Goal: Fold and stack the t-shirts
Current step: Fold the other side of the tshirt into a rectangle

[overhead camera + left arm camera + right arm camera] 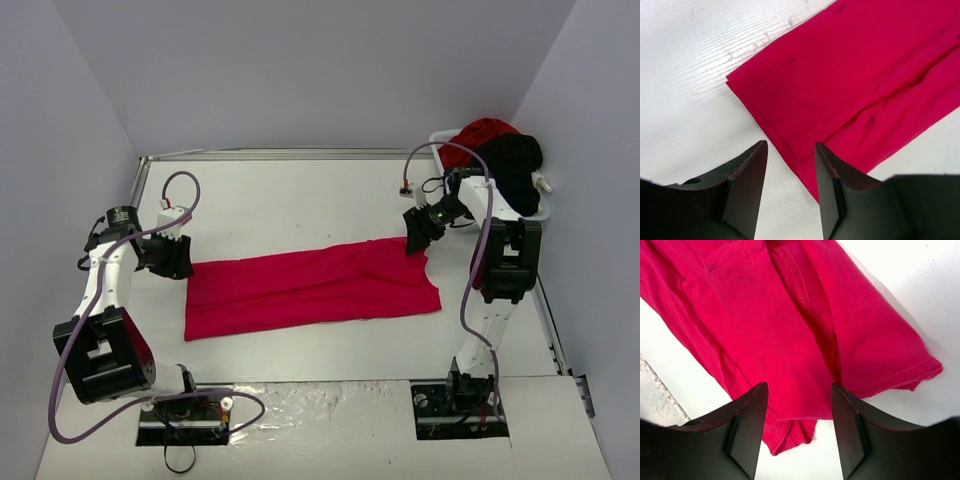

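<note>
Red t-shirt: lying as a long folded strip on the table, between the two arms
Long axis: running left to right, the right end tilting slightly toward the far side
Left gripper: hovering at the strip's left end, jaws standing apart, holding nothing
Right gripper: hanging just above the far right corner, jaws parted, cloth lying loose beneath
Nearer arm: neither, each sitting at its own short end
Next move, likely: carrying one short end along the axis toward the other

White flat counter: one bright red cloth t-shirt, folded into a long band, lies flat mid-counter. White plastic basket sits at the far right corner.
</note>
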Controlling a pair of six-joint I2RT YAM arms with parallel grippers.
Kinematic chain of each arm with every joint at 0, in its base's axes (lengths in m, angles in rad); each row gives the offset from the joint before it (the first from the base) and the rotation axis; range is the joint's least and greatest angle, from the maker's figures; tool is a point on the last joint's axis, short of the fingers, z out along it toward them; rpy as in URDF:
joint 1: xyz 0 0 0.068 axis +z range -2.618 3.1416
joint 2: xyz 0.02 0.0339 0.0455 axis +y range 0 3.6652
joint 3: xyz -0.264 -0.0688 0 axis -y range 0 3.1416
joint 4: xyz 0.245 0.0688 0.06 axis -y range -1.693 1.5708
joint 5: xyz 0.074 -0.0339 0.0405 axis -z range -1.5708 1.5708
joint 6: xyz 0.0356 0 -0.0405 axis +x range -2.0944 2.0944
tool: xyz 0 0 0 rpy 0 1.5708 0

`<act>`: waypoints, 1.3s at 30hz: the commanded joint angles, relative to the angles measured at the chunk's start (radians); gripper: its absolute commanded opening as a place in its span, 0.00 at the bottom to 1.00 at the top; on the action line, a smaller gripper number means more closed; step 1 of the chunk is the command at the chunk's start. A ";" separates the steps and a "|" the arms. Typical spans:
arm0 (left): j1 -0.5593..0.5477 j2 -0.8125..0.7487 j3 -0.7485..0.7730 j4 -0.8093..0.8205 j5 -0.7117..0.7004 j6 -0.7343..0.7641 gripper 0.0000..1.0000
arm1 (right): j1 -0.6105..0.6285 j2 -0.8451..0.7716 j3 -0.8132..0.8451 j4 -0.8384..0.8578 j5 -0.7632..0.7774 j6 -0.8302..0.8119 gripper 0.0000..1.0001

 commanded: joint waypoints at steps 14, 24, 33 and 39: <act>0.006 -0.012 0.001 0.004 0.008 -0.010 0.41 | 0.008 0.099 0.060 -0.053 -0.020 -0.017 0.50; 0.004 0.011 0.004 0.009 0.014 -0.015 0.41 | 0.011 0.125 0.059 -0.054 -0.017 -0.023 0.33; 0.006 -0.007 0.016 -0.013 0.032 -0.018 0.41 | 0.009 0.027 0.028 -0.056 0.005 -0.008 0.26; 0.006 -0.084 -0.033 0.007 0.032 -0.021 0.41 | 0.024 -0.077 -0.007 -0.057 0.014 0.006 0.22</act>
